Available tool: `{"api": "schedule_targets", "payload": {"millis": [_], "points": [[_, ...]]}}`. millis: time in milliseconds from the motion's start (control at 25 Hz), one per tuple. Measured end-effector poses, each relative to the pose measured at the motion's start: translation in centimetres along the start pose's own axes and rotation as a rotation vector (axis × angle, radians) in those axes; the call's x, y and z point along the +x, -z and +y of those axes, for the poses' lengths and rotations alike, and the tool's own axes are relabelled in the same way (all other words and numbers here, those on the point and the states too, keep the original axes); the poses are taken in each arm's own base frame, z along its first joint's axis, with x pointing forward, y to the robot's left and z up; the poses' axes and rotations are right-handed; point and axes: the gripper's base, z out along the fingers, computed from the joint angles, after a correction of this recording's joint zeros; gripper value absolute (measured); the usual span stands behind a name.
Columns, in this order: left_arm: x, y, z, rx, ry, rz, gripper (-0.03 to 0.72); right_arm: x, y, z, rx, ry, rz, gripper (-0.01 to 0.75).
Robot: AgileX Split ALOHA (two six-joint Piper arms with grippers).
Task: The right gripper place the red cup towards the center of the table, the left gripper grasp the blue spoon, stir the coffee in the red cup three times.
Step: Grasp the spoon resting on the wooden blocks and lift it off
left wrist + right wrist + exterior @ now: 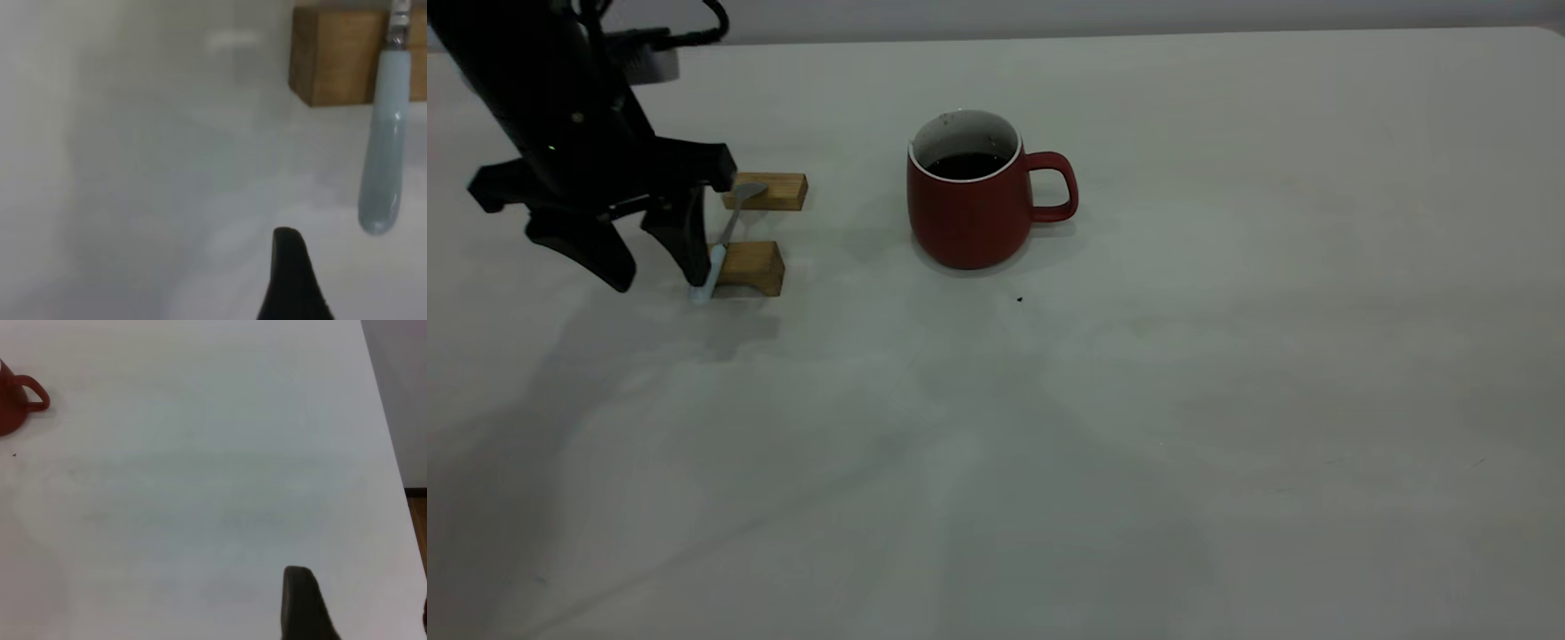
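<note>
Exterior view: my left gripper (pixel 656 271) spread wide beside blue spoon (pixel 710 276), left of frame, bridging wooden blocks (pixel 751 265). Spoon light, stiff, slick; pinch pale handle. Right gripper (pixel 303 603): cannot tell.

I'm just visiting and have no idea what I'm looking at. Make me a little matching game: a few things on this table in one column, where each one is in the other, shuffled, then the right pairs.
Things:
1. blue spoon
2. coffee
3. left gripper
4. red cup

Places:
A. inside the mug
B. near the middle of the table, handle pointing right in the exterior view
C. lying across two wooden blocks
D. fingers open, lowered beside the spoon's handle

Pairs: 1-C, 2-A, 3-D, 4-B
</note>
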Motion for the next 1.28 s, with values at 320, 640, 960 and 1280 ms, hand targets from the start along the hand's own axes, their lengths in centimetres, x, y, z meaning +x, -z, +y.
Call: {"api": "schedule_targets", "payload": {"millis": [320,640,960,1280], "points": [[-0.6,-2.3,-0.1,0.012,0.016,0.029,0.567,0.0,0.0,0.0,0.0,0.0,0.0,0.46],[-1.1,-3.9,-0.2,0.015,0.015,0.033,0.567,0.0,0.0,0.0,0.0,0.0,0.0,0.46],[-1.2,-4.5,-0.2,0.023,0.031,0.034,0.426,0.0,0.0,0.0,0.0,0.0,0.0,0.46],[-1.5,-4.4,-0.3,0.033,0.043,0.008,0.141,0.0,0.0,0.0,0.0,0.0,0.0,0.455]]}}
